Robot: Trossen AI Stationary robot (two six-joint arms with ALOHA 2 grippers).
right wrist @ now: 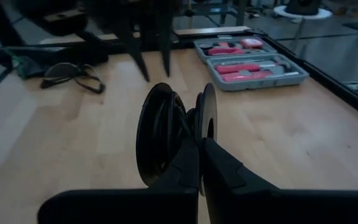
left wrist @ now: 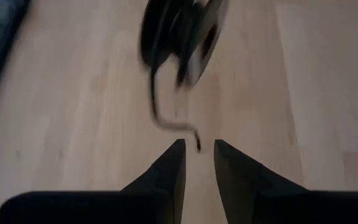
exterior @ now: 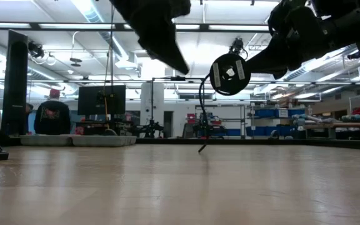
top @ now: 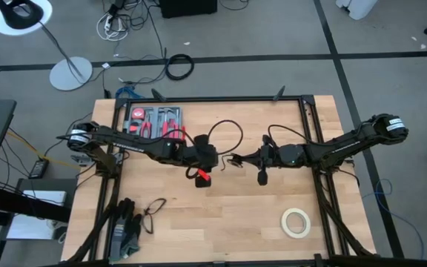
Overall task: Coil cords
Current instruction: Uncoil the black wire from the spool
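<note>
My left arm reached in over the table's centre; my left gripper (left wrist: pixel 199 163) held its fingers slightly apart, gripping nothing. My right arm extended inward opposite it, right gripper (right wrist: pixel 199 163) fingers closed together.

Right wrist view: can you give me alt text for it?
The right gripper is shut on a black cord spool held above the wooden table. Beyond it lie an open tool case with red-handled tools and dark glasses.
</note>
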